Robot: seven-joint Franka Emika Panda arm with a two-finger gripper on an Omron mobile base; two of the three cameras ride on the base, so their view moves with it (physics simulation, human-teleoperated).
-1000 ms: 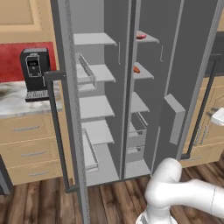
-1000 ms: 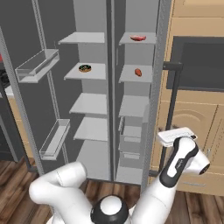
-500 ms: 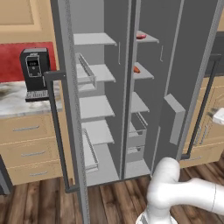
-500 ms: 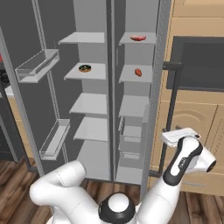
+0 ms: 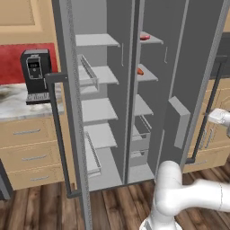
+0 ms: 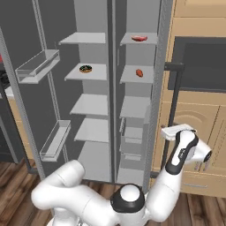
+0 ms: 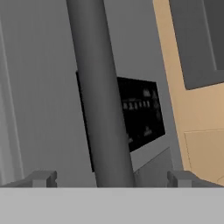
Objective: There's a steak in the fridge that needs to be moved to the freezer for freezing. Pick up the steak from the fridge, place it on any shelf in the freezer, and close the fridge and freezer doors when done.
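Note:
The steak (image 6: pixel 139 38) (image 5: pixel 144 37) is a pinkish-red slab lying on the top shelf of the freezer (image 6: pixel 137 106), the narrower right compartment. The fridge (image 6: pixel 88 106) stands to its left. Both doors are swung open. My gripper (image 7: pixel 113 178) (image 6: pixel 173 132) (image 5: pixel 215 116) is open at the outer face of the freezer door. The door's dark bar handle (image 7: pixel 103 96) (image 6: pixel 170 110) runs between my fingertips (image 7: pixel 43 178). The black dispenser panel (image 7: pixel 140 113) lies just behind it. The fridge door (image 5: pixel 67 112) hangs open on the left.
A doughnut (image 6: pixel 85 68) sits on a fridge shelf and a small reddish item (image 6: pixel 139 73) on the freezer's second shelf. A coffee machine (image 5: pixel 35 76) stands on the marble counter (image 5: pixel 13 108) at left. Wooden cabinets and a dark oven (image 6: pixel 198 62) flank the right.
My hand has shifted slightly beside the freezer door handle. The doors, the steak and the open jaws stand as before.

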